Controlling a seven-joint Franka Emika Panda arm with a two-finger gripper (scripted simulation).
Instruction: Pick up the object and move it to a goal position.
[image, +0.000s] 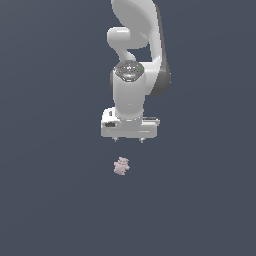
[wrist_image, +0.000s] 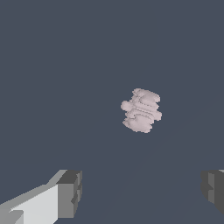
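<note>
The object (image: 121, 166) is a tiny pale pink, lumpy figurine lying on the dark grey floor. In the wrist view the object (wrist_image: 141, 110) lies beyond the fingertips, apart from them. My white gripper (image: 129, 140) hangs above the object, a short way higher and slightly toward the exterior view's right. Its jaws stand wide apart with nothing between them. In the wrist view the gripper (wrist_image: 142, 192) shows two grey fingertips (wrist_image: 70, 192), one at each side.
The robot's white arm (image: 132, 55) rises behind the gripper. A plain dark grey surface (image: 50, 200) fills both views, with no other objects seen.
</note>
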